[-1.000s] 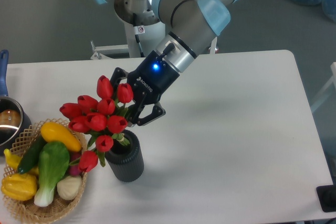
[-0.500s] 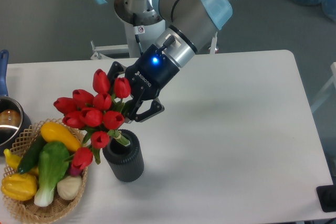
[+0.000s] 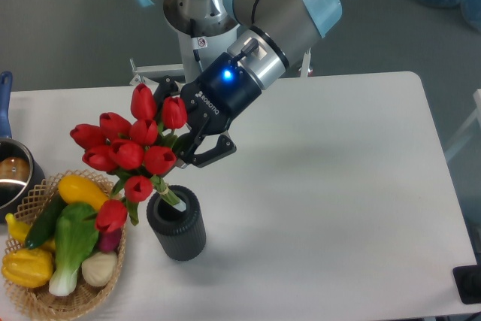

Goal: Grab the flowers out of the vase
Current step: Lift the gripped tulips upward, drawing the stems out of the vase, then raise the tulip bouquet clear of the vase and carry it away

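The gripper is clenched on the flowers, its dark fingers closing on the green stems just under the red heads, though the exact contact is partly hidden behind the buds, so the firmness of the hold is hard to judge. Compared with the pictures from a second and half a second ago, the whole bunch has climbed and drifted toward the upper left: the topmost tulip sits higher against the table, and the lowest bud, which hung beside the vase, is now further left, in front of the wicker basket. More pale stem shows above the vase's mouth, but the stem ends still appear to sit inside the round opening. The vase itself has not shifted and stands upright just right of the basket. This suggests the lift is under way and going cleanly, without dragging the vase along. The extraction is not finished; the stems probably need more upward travel before they clear the rim.
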